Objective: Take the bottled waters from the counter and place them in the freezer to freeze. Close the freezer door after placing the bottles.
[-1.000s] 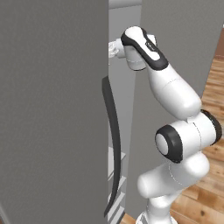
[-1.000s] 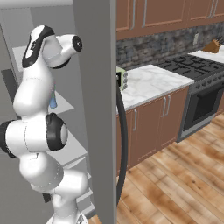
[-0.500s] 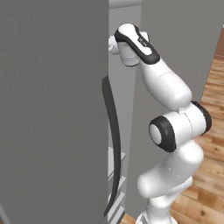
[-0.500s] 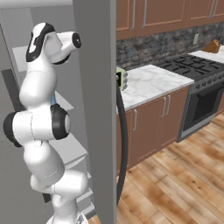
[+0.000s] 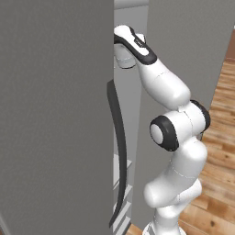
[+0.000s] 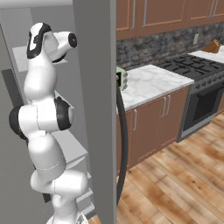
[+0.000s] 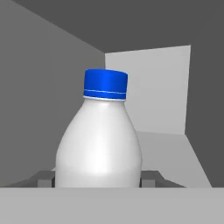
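The arm has reached deeper into the freezer [image 5: 183, 41] — the pincer [image 7: 98, 181] squeezes a white bottle [image 7: 99, 144], nearly ready to put down.

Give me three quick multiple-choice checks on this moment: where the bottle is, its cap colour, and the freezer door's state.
1. Where is the bottle?
A. On the counter
B. Between the gripper fingertips, inside the freezer
C. On the floor

2. What colour is the bottle's cap?
A. Red
B. Green
C. Blue

3. What state is the freezer door in?
A. Open
B. Shut
C. Taken off

Answers:
1 B: the hand view shows the bottle upright between the two dark fingertips, with grey inner walls and a shelf behind it.
2 C: the cap is plainly blue above the whitish body.
3 A: both base views show the arm reaching in past the door's edge, with shelves visible inside.
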